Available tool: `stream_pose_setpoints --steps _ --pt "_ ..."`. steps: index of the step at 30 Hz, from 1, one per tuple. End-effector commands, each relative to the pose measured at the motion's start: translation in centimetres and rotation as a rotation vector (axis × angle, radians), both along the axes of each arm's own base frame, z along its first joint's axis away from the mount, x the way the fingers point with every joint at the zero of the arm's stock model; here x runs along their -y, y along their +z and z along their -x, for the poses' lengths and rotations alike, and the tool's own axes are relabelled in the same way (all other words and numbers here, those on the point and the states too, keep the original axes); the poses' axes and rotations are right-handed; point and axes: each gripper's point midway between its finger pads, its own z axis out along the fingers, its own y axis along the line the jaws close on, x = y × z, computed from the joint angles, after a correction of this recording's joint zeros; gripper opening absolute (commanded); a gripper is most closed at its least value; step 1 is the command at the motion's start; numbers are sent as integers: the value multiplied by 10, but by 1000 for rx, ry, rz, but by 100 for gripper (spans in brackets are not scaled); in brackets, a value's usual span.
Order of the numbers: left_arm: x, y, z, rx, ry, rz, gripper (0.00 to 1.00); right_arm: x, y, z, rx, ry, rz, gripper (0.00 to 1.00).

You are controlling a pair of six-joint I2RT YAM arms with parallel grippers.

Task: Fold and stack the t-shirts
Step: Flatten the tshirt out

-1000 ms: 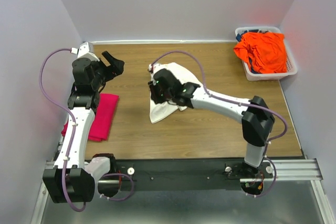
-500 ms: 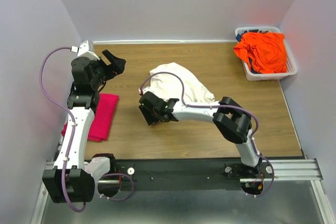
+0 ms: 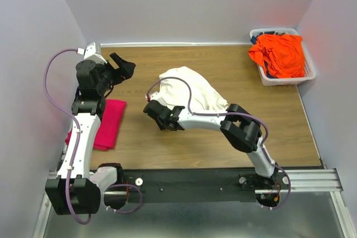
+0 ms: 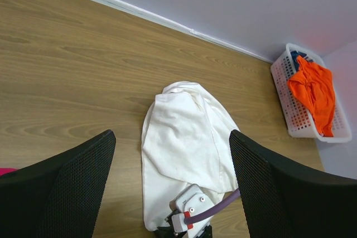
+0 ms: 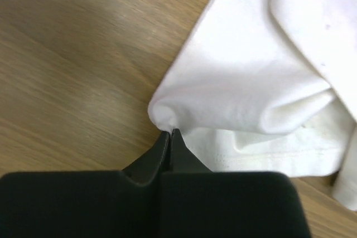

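The large cream-white t-shirt [image 3: 192, 90] lies crumpled on the wooden table's middle; it also shows in the left wrist view [image 4: 184, 137]. My right gripper [image 3: 153, 110] is shut on its near-left edge, pinching a fold of cloth [image 5: 167, 112] at the fingertips [image 5: 170, 133]. The magenta-pink t-shirt [image 3: 109, 124] lies folded at the left beside the left arm. The bright orange t-shirt [image 3: 279, 54] is heaped in the white basket [image 3: 309, 73] at the back right. My left gripper [image 3: 125, 68] is open and empty, raised above the table left of the cream shirt [image 4: 172, 137].
White walls close in the table on the left, back and right. The basket [image 4: 293, 110] holds a dark blue cloth under the orange shirt [image 4: 315, 90]. Bare wood shows in front of the cream shirt and between it and the basket.
My right gripper has come down onto the cream shirt's edge and closed on it. The shirt still lies crumpled behind the gripper. The left arm has barely moved.
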Motion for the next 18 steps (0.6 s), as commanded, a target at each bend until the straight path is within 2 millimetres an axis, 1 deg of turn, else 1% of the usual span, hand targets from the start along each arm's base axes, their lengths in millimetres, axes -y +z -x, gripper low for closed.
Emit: stream_pose_setpoints --steps 1,3,4,5,6,7,8,10,11,12,14,15,17,18 --pt "6 7 4 34 -44 7 90 23 24 -19 78 -61 89 0" --pt "8 11 7 50 -51 10 88 19 50 -33 64 -49 15 1" --pt "9 11 8 53 -58 14 88 10 89 -44 99 -50 -66 0" --pt "10 12 9 59 -64 16 88 12 107 -56 114 -62 -101 0" --pt "11 11 10 61 -72 18 87 9 131 -63 140 -48 -138 0" --pt "13 11 12 62 -80 25 86 4 173 -73 192 -52 -209 0" --pt "14 9 12 61 -84 29 86 3 196 -79 226 -53 -242 0" --pt "16 9 15 66 -98 38 86 7 235 -91 299 -56 -270 0" --pt "17 5 16 62 -100 43 86 8 257 -95 339 -60 -295 1" --pt "19 4 18 64 -111 48 85 11 293 -101 408 -67 -327 0" --pt "20 -1 19 59 -115 55 85 16 334 -106 482 -84 -369 0" --pt "20 -3 19 57 -116 56 85 24 372 -111 554 -103 -402 1" --pt "22 -7 22 53 -125 65 85 36 403 -118 631 -133 -409 0" --pt "24 -9 23 53 -134 70 85 46 442 -117 692 -150 -468 0"
